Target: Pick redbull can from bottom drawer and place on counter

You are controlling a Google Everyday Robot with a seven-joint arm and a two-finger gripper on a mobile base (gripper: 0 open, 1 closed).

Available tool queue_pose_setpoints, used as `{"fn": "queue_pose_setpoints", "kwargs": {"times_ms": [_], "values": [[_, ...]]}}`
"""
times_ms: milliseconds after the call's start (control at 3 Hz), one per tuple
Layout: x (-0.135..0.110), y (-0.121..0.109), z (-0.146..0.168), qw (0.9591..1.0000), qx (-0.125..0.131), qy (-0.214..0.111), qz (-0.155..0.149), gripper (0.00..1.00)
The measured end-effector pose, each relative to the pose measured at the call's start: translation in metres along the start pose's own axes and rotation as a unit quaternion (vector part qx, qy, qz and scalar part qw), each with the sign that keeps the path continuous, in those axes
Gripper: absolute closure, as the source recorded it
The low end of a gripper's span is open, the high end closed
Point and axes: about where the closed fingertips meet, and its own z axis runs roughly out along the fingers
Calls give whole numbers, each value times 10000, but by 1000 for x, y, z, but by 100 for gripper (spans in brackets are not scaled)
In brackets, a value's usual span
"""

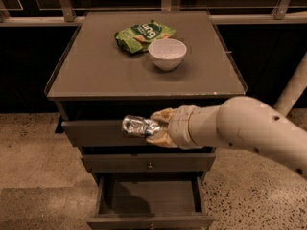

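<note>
The redbull can (139, 125), shiny silver, lies sideways in my gripper (156, 127), in front of the top drawer's face and below the counter's front edge. The gripper's tan fingers (162, 115) are shut on the can, one above and one below it. My white arm reaches in from the right. The bottom drawer (149, 221) is pulled open below and its inside shows nothing in it. The counter (96, 71) is the flat grey top of the cabinet above the gripper.
A green snack bag (142, 35) and a white bowl (167, 53) sit at the back of the counter. The top drawer (91, 132) and the middle drawer (148, 163) are closed. A white post (292, 90) stands at the right. Speckled floor surrounds the cabinet.
</note>
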Motion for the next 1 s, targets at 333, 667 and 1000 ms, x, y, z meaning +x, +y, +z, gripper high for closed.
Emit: {"fn": "queue_pose_setpoints", "kwargs": {"times_ms": [333,667,1000], "values": [[-20,-29,-2,9993,-50,39,-356,100],[-35,-58,3,9978,-162,-13,-640,100],[-58,-77,-4,9953,-180,64,-950,100]]}}
